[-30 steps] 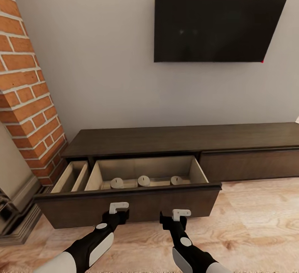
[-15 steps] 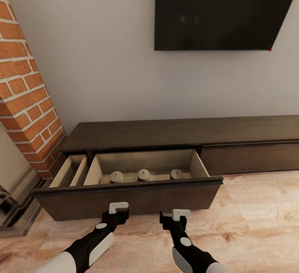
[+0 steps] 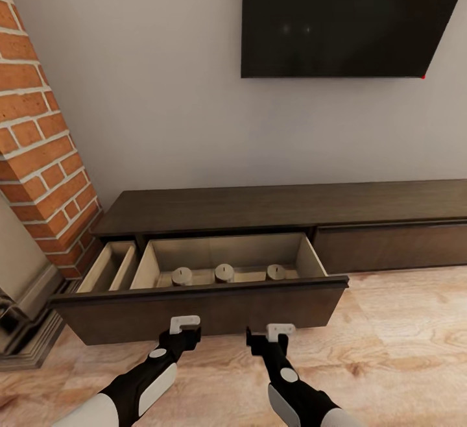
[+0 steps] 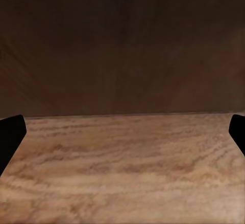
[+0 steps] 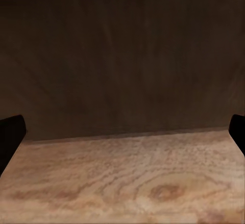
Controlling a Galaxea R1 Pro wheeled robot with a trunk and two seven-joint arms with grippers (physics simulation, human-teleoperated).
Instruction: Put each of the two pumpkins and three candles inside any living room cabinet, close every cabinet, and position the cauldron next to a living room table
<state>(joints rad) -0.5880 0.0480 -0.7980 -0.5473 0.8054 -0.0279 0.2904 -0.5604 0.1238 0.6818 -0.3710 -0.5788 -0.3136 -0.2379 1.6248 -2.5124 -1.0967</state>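
drawer [image 3: 207,313] of the low dark cabinet [image 3: 285,209] stood pulled out toward the robot, long axis running left-right across the head view. three candles [image 3: 224,273] sat in a row inside, along the drawer's front part, well apart from each other: left one [image 3: 181,276], right one [image 3: 275,272]. drawer front lay straight ahead of both sets of fingers, broadside on. left gripper [image 3: 185,325] and right gripper [image 3: 280,331] hovered just in front of the panel, low over the wood floor [image 3: 402,342], one either side of the panel's middle; neither clearly nearer, not touching as far as could be told. fingers on both were spread wide and held nothing: dark tips sat at opposite edges of each wrist view, left fingers [image 4: 11,132], right fingers [image 5: 10,132], with bare floor and dark panel [image 4: 122,45] between.

judged next step: a square push on the front to shut it, both arms roughly evenly placed for that.

hard to make out: gap between fingertips and panel; candle bases, cut off by the drawer front. second narrow compartment [image 3: 110,266] at the left end also open, contents not visible. tv [image 3: 337,18] on the wall above, brick column [image 3: 39,154] at left.
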